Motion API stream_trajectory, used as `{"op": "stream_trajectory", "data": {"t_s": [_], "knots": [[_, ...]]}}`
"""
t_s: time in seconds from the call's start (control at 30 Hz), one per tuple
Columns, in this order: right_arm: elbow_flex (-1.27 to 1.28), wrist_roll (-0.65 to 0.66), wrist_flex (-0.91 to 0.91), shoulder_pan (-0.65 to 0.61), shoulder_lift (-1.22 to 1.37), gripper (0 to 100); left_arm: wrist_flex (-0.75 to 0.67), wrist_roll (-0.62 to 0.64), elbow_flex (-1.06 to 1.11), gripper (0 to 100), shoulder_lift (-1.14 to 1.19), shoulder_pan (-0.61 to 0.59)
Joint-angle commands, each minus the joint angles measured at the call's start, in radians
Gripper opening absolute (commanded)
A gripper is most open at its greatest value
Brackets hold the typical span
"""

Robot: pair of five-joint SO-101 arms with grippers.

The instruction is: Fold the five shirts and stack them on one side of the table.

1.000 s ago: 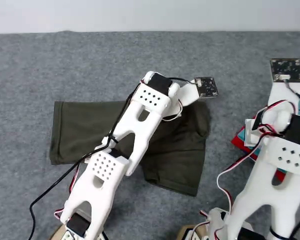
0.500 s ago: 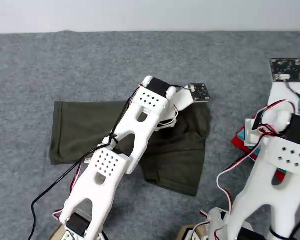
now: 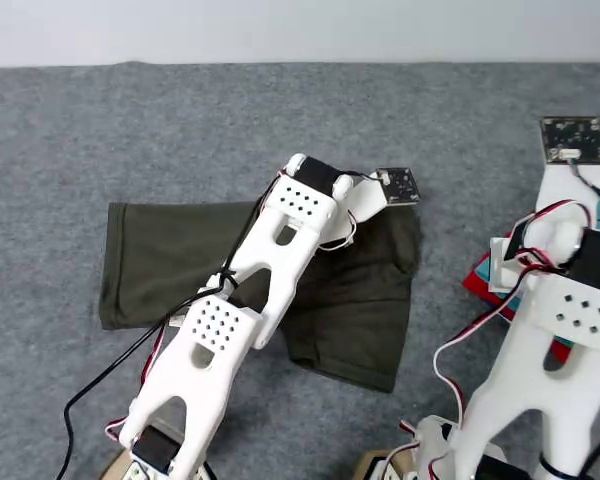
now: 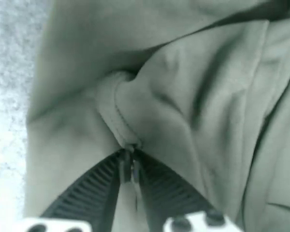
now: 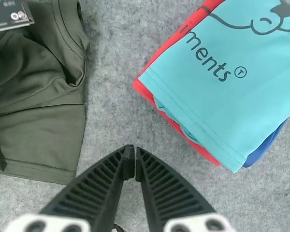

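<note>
Bearing dark lettering (image 5: 210, 59), teal shirt (image 5: 251, 96)

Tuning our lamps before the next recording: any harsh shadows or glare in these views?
High view: even light, no glare on the grey mat; only a soft shadow under the left arm on the olive shirt. Left wrist view: dim shading in the shirt's folds, the mat strip beside it very bright. Right wrist view: flat light, a faint shadow along the folded stack's edge.

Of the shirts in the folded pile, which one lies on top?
The teal shirt with dark print lies on top; the red shirt and the blue shirt show only as edges beneath it.
</note>
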Motion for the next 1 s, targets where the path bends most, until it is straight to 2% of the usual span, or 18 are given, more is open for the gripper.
{"op": "stream_trajectory", "data": {"t_s": [0.0,0.43,0.6,0.7,0.97], "knots": [[-0.003,-0.005,0.001,0.019,-0.021,1.0,0.026,0.009,-0.038,1,-0.04,-0.009],[0.026,-0.003,-0.03,0.019,-0.021,1.0,0.025,0.008,-0.038,1,-0.04,-0.064],[0.029,-0.003,-0.053,0.016,-0.021,1.0,0.025,0.017,-0.038,11,-0.04,-0.068],[0.029,-0.003,-0.056,0.016,-0.021,1.0,0.025,0.063,-0.044,17,-0.049,-0.063],[0.029,-0.003,-0.056,0.019,-0.021,1.0,0.026,0.071,-0.122,18,-0.11,-0.061]]}}
